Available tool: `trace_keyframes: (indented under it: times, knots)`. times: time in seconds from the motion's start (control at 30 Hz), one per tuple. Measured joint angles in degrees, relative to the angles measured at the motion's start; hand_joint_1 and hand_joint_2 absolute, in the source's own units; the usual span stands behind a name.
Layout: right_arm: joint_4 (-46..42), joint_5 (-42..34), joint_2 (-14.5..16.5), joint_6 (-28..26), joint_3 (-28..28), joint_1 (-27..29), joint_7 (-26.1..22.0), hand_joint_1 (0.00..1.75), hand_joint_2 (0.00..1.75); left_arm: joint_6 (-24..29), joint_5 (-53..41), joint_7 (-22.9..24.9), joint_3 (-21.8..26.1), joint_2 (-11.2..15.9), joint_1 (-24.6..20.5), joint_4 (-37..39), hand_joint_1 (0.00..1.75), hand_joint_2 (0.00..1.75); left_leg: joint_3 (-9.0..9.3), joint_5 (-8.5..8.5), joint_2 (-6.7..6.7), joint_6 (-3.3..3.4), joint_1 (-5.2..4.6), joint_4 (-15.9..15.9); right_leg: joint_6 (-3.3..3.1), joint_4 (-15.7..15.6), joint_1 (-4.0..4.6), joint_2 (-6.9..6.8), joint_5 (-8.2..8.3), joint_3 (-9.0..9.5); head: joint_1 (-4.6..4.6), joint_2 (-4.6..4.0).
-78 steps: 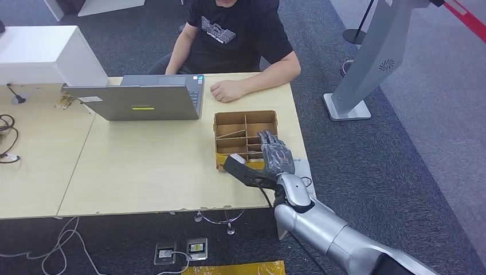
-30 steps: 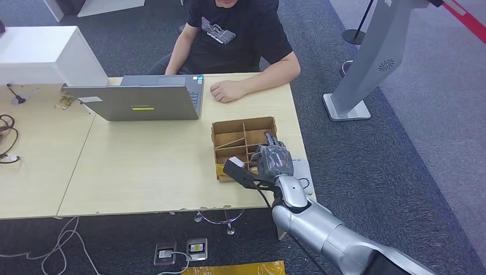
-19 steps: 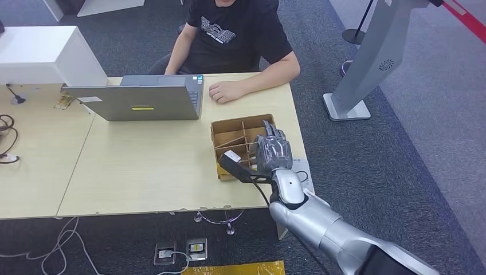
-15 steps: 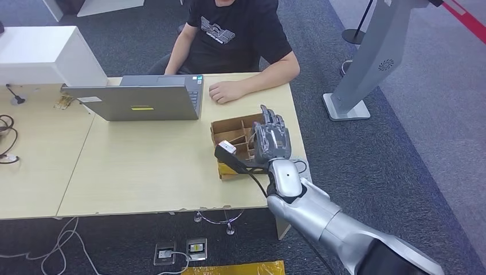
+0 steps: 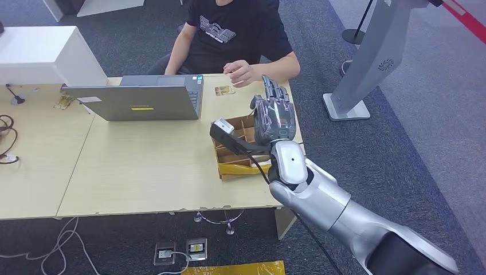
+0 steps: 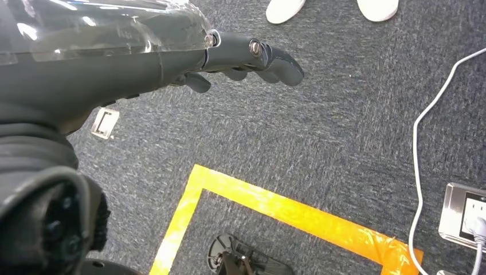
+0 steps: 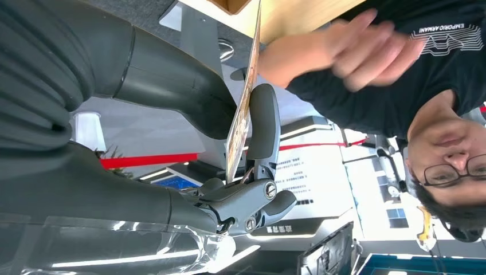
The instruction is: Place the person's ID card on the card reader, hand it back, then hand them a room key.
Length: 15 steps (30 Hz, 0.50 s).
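Right hand (image 5: 274, 117) is up above the box (image 5: 229, 150), card (image 7: 243, 109) pinched edge-on between thumb and fingers (image 7: 265, 123), just short of the person's hand (image 5: 240, 71). Thin, stiff, slick; a pinch near 1 edge leaves them room to grab. Left hand (image 6: 246, 54) holds nothing.

Dark grey carpet (image 5: 401, 149); light wood desk (image 5: 143, 166); yellow floor tape (image 6: 286, 209).
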Motion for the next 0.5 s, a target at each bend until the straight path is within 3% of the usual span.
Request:
trace_keyframes:
  times: [0.5]
  knots:
    - [-0.7, 2.0, -1.5, 1.5, -2.1, 1.2, 0.1, 1.75, 1.75, 0.0, -1.2, -1.5, 1.4, -0.8, 0.0, 0.0, 0.00, 0.00, 0.00, 0.00, 0.00, 0.00, 0.00, 0.0, 0.00, 0.0, 0.00, 0.00, 0.00, 0.00, 0.00, 0.00]
